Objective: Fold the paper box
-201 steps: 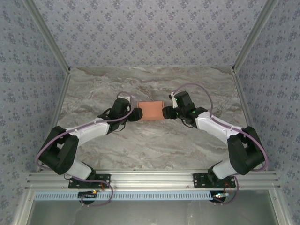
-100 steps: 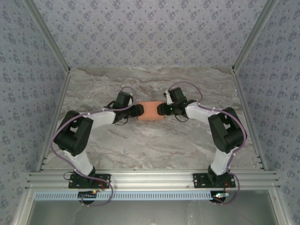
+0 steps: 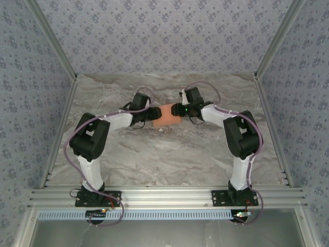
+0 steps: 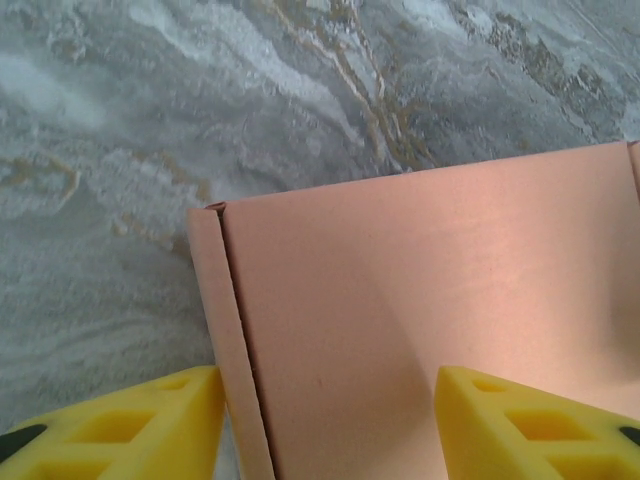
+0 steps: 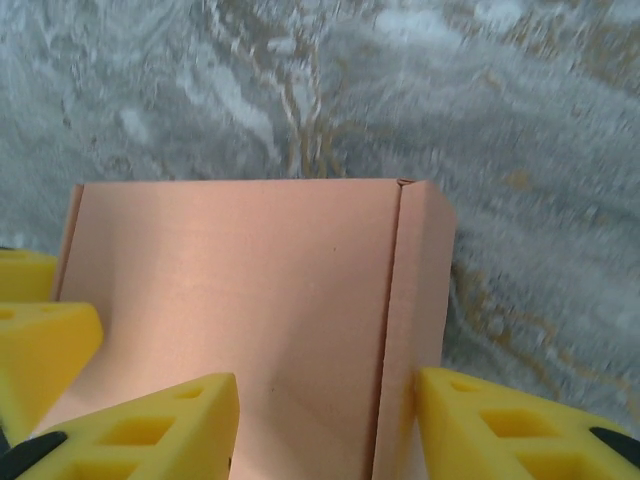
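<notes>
At the middle of the table, the box lay between my left gripper and my right gripper. Both were spread wide, unclenched, each astride a side crease. I judged both ends wanted pressing inward evenly, fingers beside the creases, lest a panel buckle

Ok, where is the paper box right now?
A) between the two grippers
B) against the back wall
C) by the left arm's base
A: in the top view the paper box sits between the left gripper and the right gripper, mid-table.
</notes>
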{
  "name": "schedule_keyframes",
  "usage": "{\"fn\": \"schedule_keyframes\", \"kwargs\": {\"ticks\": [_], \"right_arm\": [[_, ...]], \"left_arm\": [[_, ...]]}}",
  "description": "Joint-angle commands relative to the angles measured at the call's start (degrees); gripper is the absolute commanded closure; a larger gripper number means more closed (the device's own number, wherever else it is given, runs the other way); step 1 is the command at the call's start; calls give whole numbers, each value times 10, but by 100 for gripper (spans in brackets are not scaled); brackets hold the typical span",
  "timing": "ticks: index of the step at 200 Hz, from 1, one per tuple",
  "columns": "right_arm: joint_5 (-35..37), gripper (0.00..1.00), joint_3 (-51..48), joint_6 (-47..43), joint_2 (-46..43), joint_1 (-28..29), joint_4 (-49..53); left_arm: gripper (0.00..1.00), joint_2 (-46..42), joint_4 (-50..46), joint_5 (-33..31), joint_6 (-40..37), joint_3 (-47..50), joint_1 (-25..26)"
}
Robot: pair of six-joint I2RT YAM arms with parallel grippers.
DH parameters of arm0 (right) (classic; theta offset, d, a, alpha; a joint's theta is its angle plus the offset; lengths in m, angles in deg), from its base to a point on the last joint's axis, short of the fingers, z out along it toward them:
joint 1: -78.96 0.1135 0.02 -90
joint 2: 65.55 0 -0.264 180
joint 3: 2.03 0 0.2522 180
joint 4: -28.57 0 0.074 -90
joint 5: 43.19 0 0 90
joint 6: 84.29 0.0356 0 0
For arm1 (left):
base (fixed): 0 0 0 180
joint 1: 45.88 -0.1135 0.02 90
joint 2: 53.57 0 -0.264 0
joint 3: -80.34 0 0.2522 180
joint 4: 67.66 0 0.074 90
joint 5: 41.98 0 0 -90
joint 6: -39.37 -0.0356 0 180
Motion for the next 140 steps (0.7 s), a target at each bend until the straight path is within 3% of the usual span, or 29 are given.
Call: {"fn": "schedule_keyframes", "kwargs": {"ticks": [1, 65, 94, 107, 140], "right_arm": [[0, 49, 38, 9, 33, -9, 4], [78, 43, 67, -47, 17, -23, 67], [123, 40, 47, -81, -38, -25, 82], [145, 34, 29, -95, -71, -23, 85], [240, 27, -27, -128, -168, -11, 105]], "left_arm": [[42, 31, -25, 0, -15, -69, 4], [33, 58, -76, -32, -38, -142, 1], [29, 9, -65, -52, -50, -111, 2], [27, -20, -58, -63, -59, -91, 1], [23, -124, -39, -109, -103, -11, 3]]}}
